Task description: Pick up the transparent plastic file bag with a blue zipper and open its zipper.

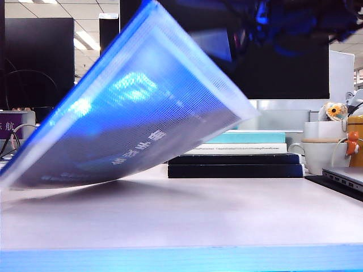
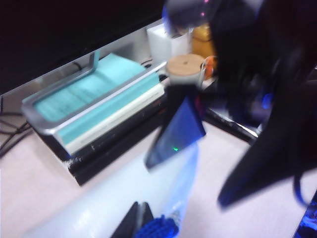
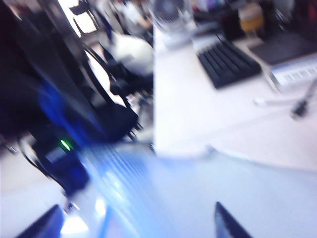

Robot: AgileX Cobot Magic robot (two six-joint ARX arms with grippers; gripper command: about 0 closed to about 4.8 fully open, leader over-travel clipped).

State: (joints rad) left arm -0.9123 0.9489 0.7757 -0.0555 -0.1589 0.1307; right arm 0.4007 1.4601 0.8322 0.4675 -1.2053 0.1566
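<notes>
File bag (image 1: 142, 113) lifted, tilted above the table (image 1: 170, 215), blue zipper (image 1: 85, 79) edge up; left gripper (image 2: 141, 223) clamped on zipper, right gripper (image 3: 133, 225) spread wide beside it.

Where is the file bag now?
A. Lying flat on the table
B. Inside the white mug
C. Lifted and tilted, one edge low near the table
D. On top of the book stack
C: the file bag slants upward, above the table, with its lower-left edge low.

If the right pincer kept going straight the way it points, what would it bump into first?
Probably the file bag: the open right pincer has the see-through sheet right ahead between its tips, though blur hides the depth.
</notes>
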